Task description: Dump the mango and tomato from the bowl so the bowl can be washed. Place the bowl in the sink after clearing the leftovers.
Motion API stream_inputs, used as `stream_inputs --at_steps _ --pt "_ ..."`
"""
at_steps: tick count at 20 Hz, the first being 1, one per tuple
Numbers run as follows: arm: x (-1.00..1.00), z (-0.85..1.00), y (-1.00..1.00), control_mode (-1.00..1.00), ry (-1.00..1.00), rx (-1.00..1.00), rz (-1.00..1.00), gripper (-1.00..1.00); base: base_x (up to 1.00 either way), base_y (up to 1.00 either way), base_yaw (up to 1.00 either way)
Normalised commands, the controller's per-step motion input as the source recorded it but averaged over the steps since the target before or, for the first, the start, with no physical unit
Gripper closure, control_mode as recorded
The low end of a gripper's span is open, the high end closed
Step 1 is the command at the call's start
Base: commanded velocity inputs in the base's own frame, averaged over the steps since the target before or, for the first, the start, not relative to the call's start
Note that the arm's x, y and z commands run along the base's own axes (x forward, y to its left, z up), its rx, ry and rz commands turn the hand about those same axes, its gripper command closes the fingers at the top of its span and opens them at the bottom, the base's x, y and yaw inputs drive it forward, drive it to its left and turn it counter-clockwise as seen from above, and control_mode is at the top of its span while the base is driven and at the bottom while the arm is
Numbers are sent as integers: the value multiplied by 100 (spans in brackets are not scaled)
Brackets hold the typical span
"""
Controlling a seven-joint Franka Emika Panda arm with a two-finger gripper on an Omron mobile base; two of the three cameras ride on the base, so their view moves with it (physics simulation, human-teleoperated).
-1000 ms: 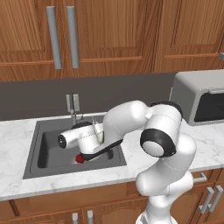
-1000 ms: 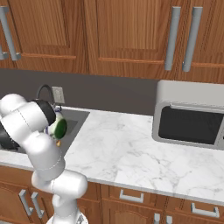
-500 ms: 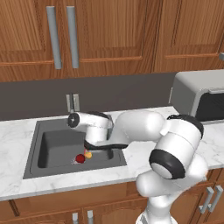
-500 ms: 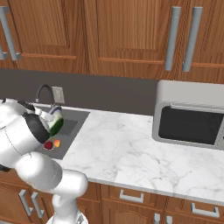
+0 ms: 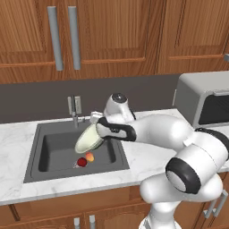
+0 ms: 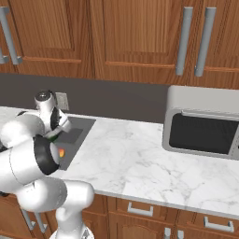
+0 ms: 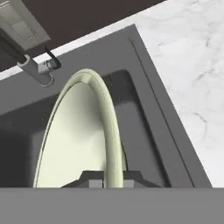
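Bowl (image 5: 91,138), wide, round, cream inside with a pale green rim, is tipped on its edge over the dark grey sink (image 5: 53,150). The dark pincer (image 7: 106,180) pinches its rim. Below it lie the red tomato (image 5: 82,162) and orange mango (image 5: 90,156). The drain is hidden.

Cream bowl (image 5: 89,138), greenish rim; red tomato (image 5: 81,162); orange-yellow mango (image 5: 90,156); dark grey sink (image 5: 53,152).

faucet (image 5: 75,117) base behind bowl (image 5: 89,139) (partly)
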Motion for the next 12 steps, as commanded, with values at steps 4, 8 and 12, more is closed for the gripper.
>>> stream_inputs --at_steps 4,8,12 --pt "0 2 2 -100 17 47 24 100 0 0 0" --pt "0 -18 46 -100 0 24 11 100 0 0 0" --pt "0 -27 67 -100 3 13 6 100 0 0 0"
